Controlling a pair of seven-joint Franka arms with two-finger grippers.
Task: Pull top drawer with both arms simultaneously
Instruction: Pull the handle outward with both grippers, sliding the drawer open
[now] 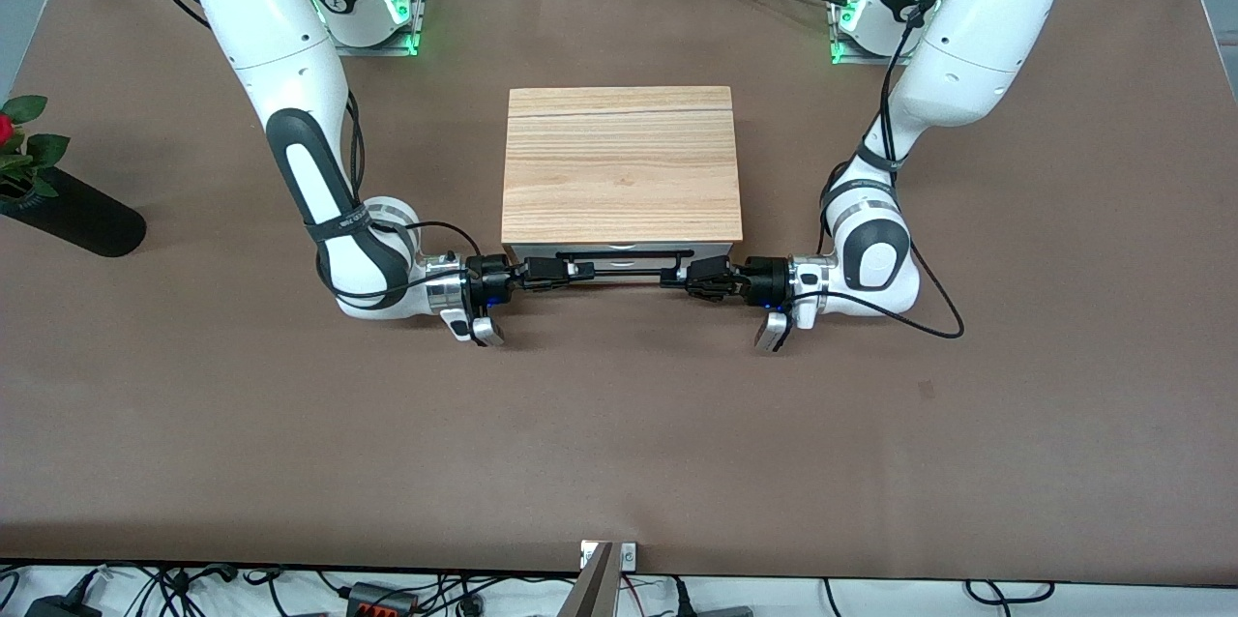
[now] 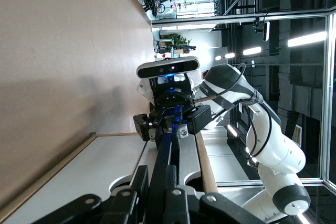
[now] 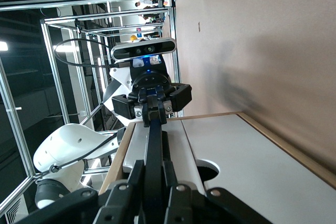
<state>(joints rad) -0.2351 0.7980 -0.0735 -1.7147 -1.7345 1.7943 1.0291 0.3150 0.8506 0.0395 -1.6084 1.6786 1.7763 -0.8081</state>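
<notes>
Right now the cabinet (image 1: 621, 162) sits in the middle of the tabletop (image 1: 619, 443), a bit closer to the edge where the arms' bases stand. Its wooden top (image 1: 621, 143) covers almost everything. The top drawer (image 1: 619, 251) shows only as a thin white strip under the wooden top, on the side facing the front camera. Its long black handle (image 1: 624, 271) runs across that strip.

Both arms reach down low beside the cabinet, one from each end of the tabletop. The right hand (image 1: 556, 275) is clamped on one end of the handle. The left hand (image 1: 682, 280) is clamped on its opposite end.

A dark vase with a red flower (image 1: 39, 196) stands at the tabletop edge on the right arm's end.
</notes>
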